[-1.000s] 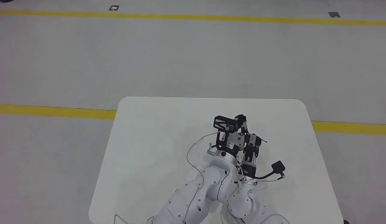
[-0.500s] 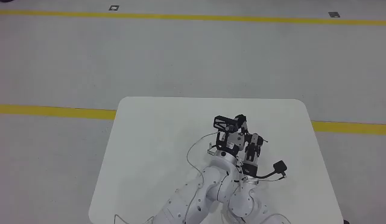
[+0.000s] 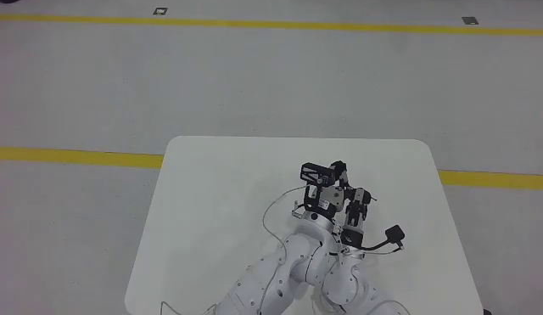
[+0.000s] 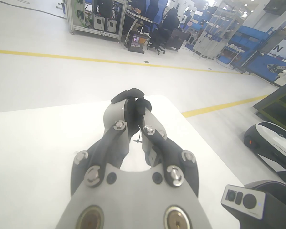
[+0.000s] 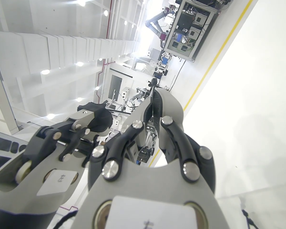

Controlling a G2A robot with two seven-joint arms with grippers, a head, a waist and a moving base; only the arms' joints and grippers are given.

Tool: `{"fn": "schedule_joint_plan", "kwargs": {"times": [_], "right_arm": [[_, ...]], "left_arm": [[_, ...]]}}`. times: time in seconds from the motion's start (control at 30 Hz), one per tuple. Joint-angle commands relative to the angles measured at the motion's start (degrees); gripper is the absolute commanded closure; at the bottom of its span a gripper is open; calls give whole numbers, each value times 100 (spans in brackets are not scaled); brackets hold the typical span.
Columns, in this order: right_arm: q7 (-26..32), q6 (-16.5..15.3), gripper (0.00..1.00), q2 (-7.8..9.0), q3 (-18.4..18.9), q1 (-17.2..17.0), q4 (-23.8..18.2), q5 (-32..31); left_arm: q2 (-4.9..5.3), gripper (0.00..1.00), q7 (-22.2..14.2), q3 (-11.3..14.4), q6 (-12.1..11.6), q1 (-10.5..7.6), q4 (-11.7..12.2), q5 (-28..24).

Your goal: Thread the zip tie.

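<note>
Table [image 3: 221, 196] is white with rounded corners and stands on a pale floor [image 3: 254, 86] marked with yellow lines [image 3: 271, 24]. Both arms are over the near half of the table, right of centre, with the two claws close together. Left claw [image 4: 133, 101]: fingers drawn narrow, black pads [image 4: 131, 95] meeting at the tips, with the zip tie [image 4: 140, 129] caught between them. The tie is a thin black strap. In the left wrist view a short length of it runs down the slot between the fingers, behind the pads, and ends in a small bent tip above the white table top. Right claw [image 5: 154, 91]: fingers likewise pressed together, pinching a thin black strap that lies along the seam between them, with a short end standing out past the fingertips. As far as can be told, this is the same zip tie. The right wrist view shows the left claw just beside the right one, and no contact between the two is visible. The zip tie is therefore off the table surface, held in the claws over the right-hand part of the table. Whether its tail has entered its head cannot be told, as the strap is too thin to make out from above and is largely hidden by the fingers in both wrist views.
</note>
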Motion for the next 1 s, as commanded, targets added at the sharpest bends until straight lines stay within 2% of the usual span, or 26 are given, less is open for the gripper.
{"fn": "schedule_joint_plan", "kwargs": {"times": [0.0, 0.17, 0.33, 0.47, 0.77, 0.97], "right_arm": [[4, 0, 100, -1, 1, 0, -1, -7], [1, 0, 100, -9, -14, 5, 8, -45], [-7, 0, 100, -25, -52, 22, 51, -80], [-6, 0, 100, -42, -71, 58, 134, -80], [-6, 0, 100, -78, -85, 102, 220, -65], [-16, 0, 100, -89, -80, 95, 207, -76]], "left_arm": [[0, 100, 0, 0, 0, 0, 0, 0], [18, 100, -106, 31, -87, -3, 39, 90], [5, 100, -317, 147, -92, -92, 160, 199], [-17, 100, -323, 204, -99, -150, 216, 148], [1, 100, -208, 233, -279, -73, 49, 67], [8, 100, -270, 228, -287, -91, 107, 46]]}}
